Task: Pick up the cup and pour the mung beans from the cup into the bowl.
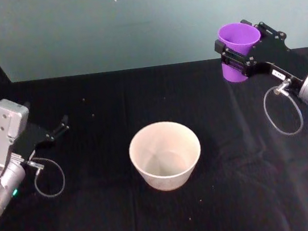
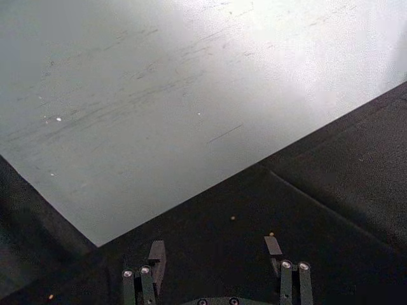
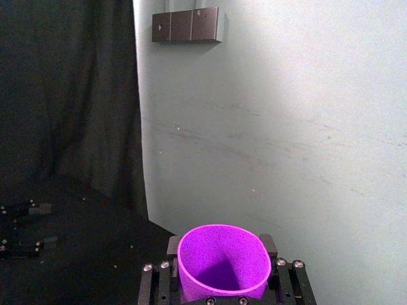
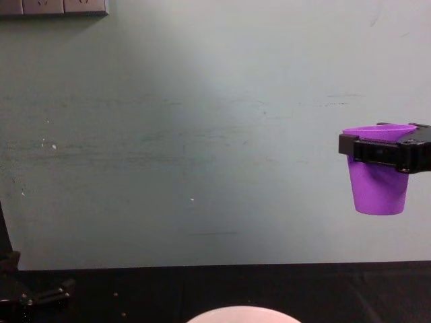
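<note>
The purple cup (image 1: 238, 49) is held upright, high above the table at the right, with my right gripper (image 1: 242, 51) shut around its upper wall. From the chest view the cup (image 4: 378, 176) hangs well clear of the black cloth. Looking down from the right wrist, the cup (image 3: 222, 264) sits between the fingers; its inside looks purple and I cannot make out mung beans. The pale bowl (image 1: 165, 154) stands at the table's middle, left of and nearer than the cup; its rim (image 4: 234, 314) peeks in low. My left gripper (image 1: 58, 130) rests open at the left, low over the cloth.
A black cloth (image 1: 99, 215) covers the table, with a few scattered beans (image 2: 233, 218) on it. A pale green wall (image 4: 202, 134) stands behind, carrying a grey outlet strip (image 3: 186, 25). Dark curtain hangs at the left.
</note>
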